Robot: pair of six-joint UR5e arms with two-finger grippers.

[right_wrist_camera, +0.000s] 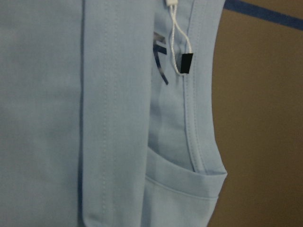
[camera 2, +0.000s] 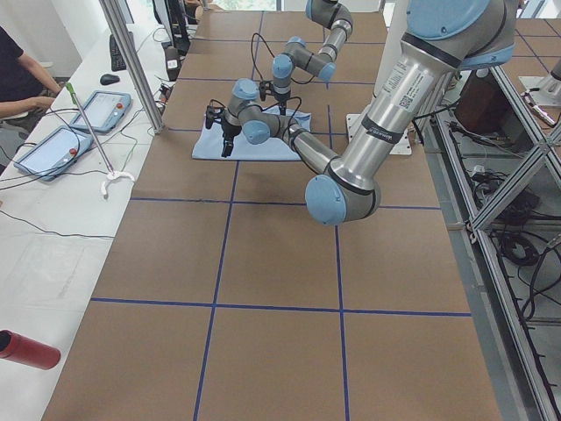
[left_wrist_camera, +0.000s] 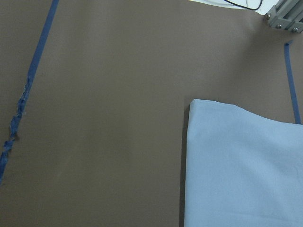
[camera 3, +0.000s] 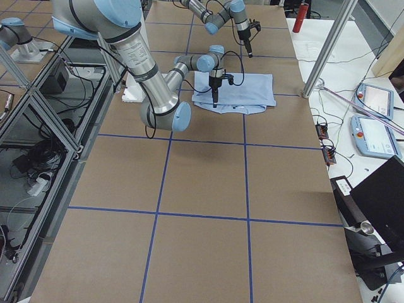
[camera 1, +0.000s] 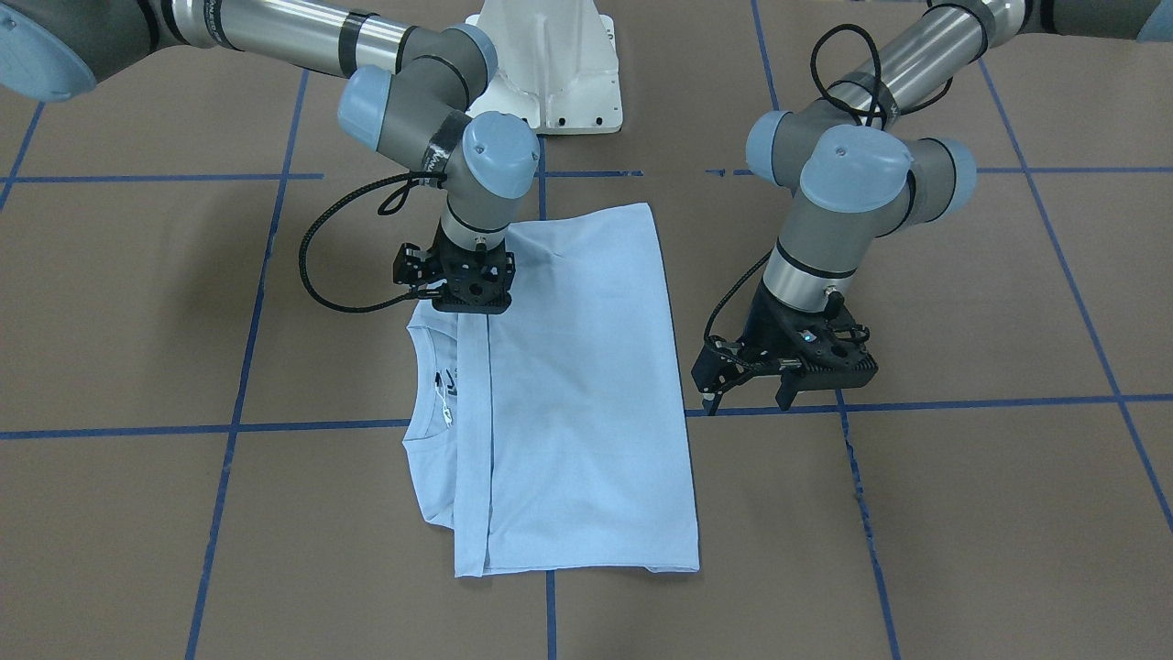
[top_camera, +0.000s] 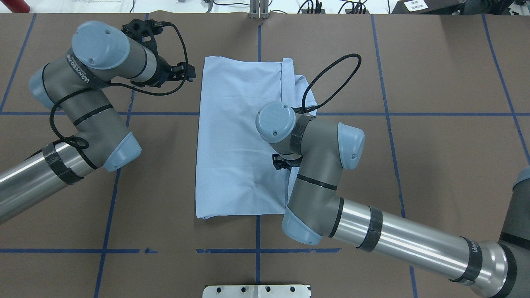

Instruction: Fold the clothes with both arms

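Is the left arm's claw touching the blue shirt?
Apart. The overhead view shows a strip of bare brown table between the left gripper and the T-shirt, whose near edge lies clear of it.

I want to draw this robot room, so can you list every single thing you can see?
T-shirt: one, light blue, folded, middle of the table.
Table: one, brown with blue tape lines.
Base: one, white, at the robot's table edge.
Screen pads: two, grey with bluish screens, on the white side bench.
Red tube: one, red, on that bench.
Person: one, dark top, at the bench, partly seen.
Arms: two, silver-grey with light blue caps; left arm, right arm.
Pincers: two, black; left pincer open, beside the shirt; right pincer over the shirt, fingertips hidden.
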